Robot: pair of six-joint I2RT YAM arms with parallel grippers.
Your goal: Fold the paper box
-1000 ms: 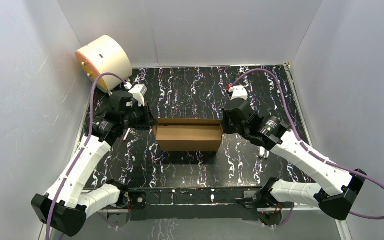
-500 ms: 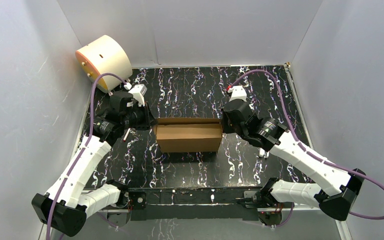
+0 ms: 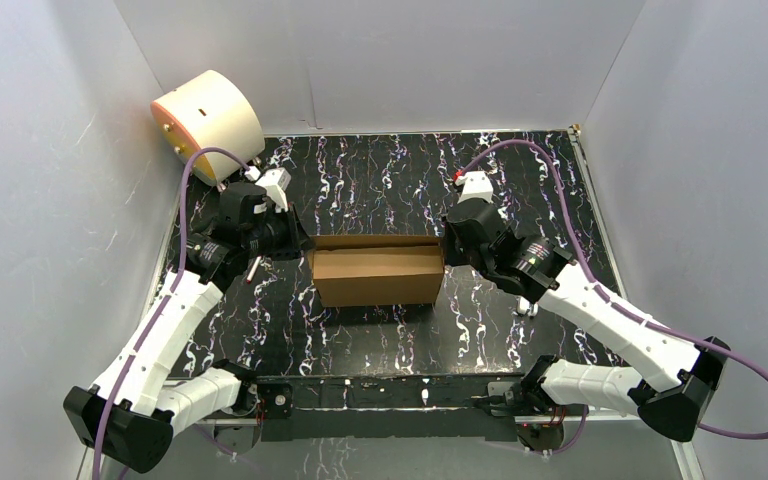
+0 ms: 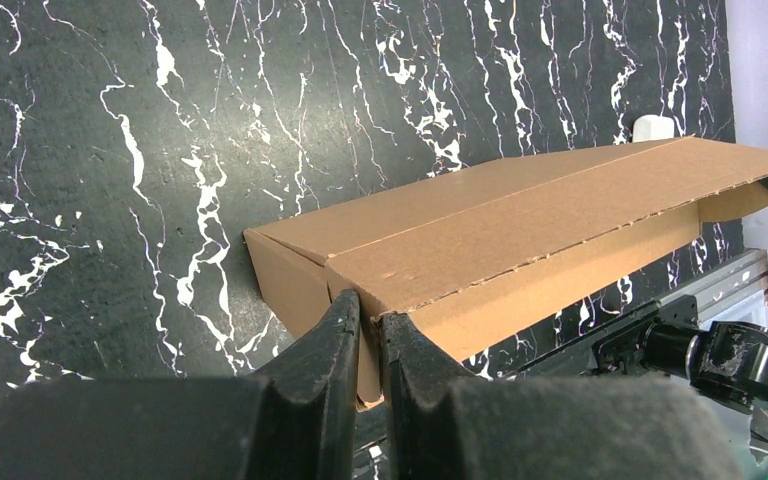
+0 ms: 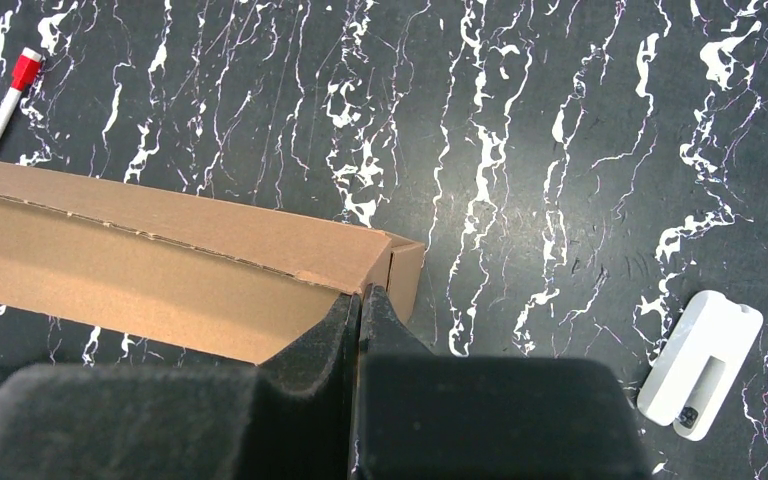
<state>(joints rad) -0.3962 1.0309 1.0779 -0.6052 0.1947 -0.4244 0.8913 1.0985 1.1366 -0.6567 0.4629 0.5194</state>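
Observation:
The paper box (image 3: 375,275) is a brown cardboard mailer lying lengthwise in the middle of the black marbled table, its top panel folded over. At its left end my left gripper (image 3: 300,245) is shut on a cardboard flap at the corner. In the left wrist view the flap edge shows between the fingers of the left gripper (image 4: 368,310), on the paper box (image 4: 520,220). My right gripper (image 3: 447,250) is at the right end. In the right wrist view the right gripper (image 5: 360,295) has its jaws pressed together at the corner of the paper box (image 5: 160,260), and no cardboard shows between them.
A cream drum with an orange face (image 3: 208,115) stands at the back left. A red-capped marker (image 5: 10,100) lies left of the box. A small white plastic piece (image 5: 700,365) lies on the table right of the box. Grey walls enclose three sides.
The box's top panel has come down a little further over the opening. Both arms have barely shifted and the grippers stay as they were.

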